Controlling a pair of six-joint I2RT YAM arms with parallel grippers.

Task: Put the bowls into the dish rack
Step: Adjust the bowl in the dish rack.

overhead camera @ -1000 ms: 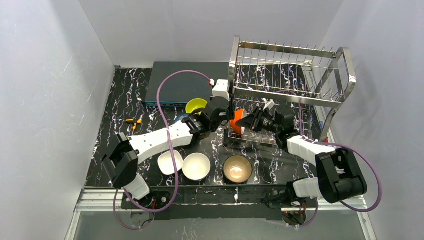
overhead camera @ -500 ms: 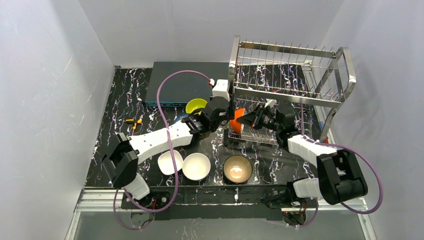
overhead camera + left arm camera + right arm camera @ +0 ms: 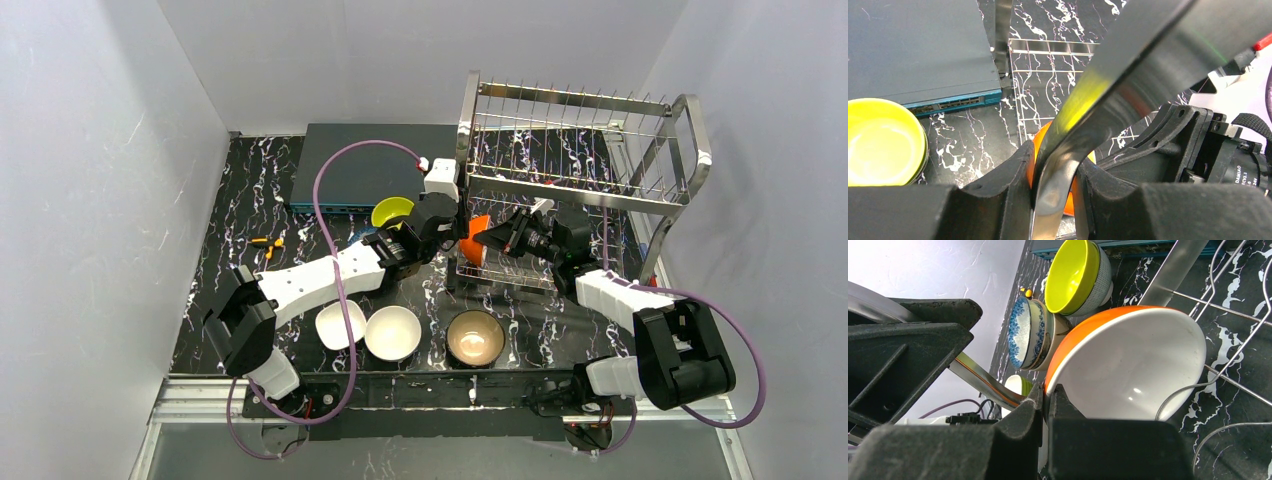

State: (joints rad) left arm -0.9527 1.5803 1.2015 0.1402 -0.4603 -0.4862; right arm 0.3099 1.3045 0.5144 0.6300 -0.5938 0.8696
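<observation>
Two fingers of your R gripper (image 3: 1047, 395) are pinched on the rim of the orange bowl (image 3: 1128, 365). Its white inside faces the R wrist cam, and it sits tilted among the lower wires of the dish rack (image 3: 1178, 270). Just past those fingertips are a blue-patterned bowl (image 3: 1020, 332) and a yellow-green bowl (image 3: 1073, 275). L gripper (image 3: 1055, 162): fingers a narrow gap apart, straddling a rack tube w/ orange behind it; can't tell if they grip anything. Well back from both grippers, by the arm bases, sit a white bowl (image 3: 392, 332) and a tan-brown bowl (image 3: 474, 338).
</observation>
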